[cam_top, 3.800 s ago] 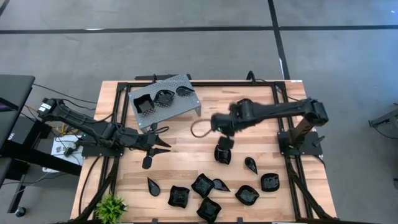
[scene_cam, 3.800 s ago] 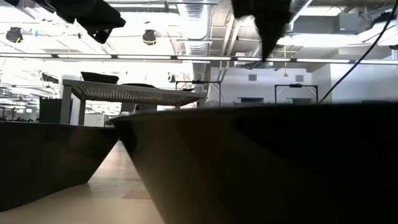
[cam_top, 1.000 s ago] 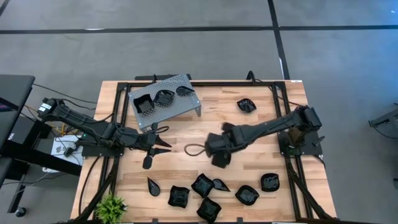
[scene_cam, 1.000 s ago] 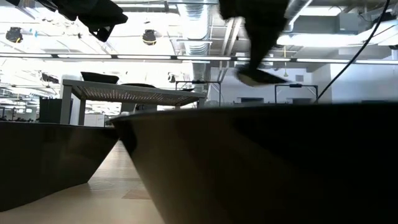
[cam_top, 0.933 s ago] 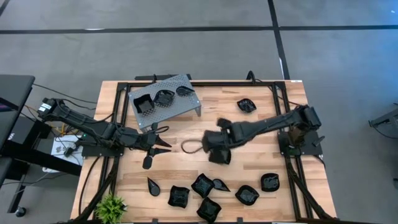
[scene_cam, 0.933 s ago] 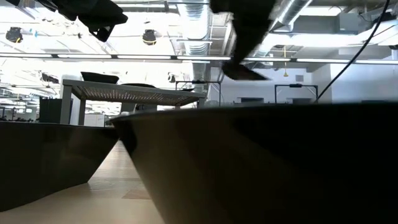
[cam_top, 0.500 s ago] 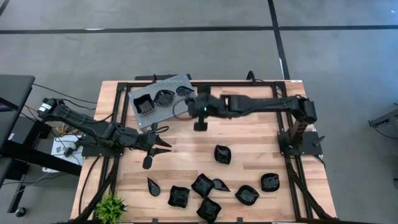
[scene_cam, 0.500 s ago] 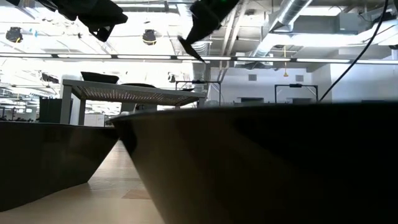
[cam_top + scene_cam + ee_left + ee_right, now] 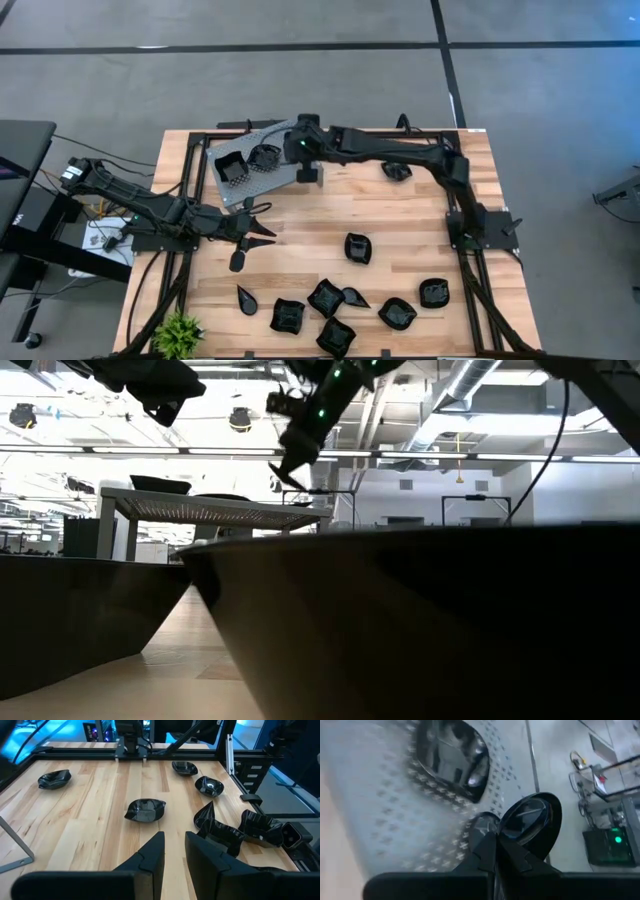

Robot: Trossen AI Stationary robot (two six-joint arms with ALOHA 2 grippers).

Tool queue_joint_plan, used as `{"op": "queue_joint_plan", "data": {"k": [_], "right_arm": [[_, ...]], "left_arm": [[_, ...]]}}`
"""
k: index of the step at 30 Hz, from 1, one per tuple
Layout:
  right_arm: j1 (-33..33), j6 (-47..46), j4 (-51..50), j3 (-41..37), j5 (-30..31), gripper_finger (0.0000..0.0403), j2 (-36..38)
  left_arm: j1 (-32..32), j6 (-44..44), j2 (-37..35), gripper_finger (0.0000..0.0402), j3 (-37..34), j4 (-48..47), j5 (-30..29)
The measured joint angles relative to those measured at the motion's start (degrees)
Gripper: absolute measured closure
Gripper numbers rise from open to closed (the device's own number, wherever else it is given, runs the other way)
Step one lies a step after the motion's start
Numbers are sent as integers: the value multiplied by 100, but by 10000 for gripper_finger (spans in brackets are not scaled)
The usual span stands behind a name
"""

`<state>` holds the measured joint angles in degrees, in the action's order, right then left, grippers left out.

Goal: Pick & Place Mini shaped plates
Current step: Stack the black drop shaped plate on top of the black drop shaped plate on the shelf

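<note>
Plates (image 9: 358,248): nine on table (image 9: 400,215); three on tray (image 9: 278,172)

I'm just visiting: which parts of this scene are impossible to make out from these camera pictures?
- Low view: one big dark dish right at the lens blocks most of the table.
- High view: the right pincer covers the metal tray corner, so the small dish it grips is hidden there.
- Right wrist view: the left part of the tray is smeared by blur.
- Left wrist view: the left pincer hides the wood beneath it.

Around your wooden surface (image 9: 400,225) you had a grey floor (image 9: 300,80) crossed by dark lines, a small green plant (image 9: 180,330), and bright ceiling strip lights (image 9: 130,450).
</note>
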<state>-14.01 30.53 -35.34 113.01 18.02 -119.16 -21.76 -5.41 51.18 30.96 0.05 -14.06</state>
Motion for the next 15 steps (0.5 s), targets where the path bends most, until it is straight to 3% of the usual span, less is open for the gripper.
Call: {"op": "queue_joint_plan", "data": {"k": [15], "right_arm": [[-191,257,31,114,-6,396,-399]], "left_arm": [[0,37,0,324,-2,-5,0]]}}
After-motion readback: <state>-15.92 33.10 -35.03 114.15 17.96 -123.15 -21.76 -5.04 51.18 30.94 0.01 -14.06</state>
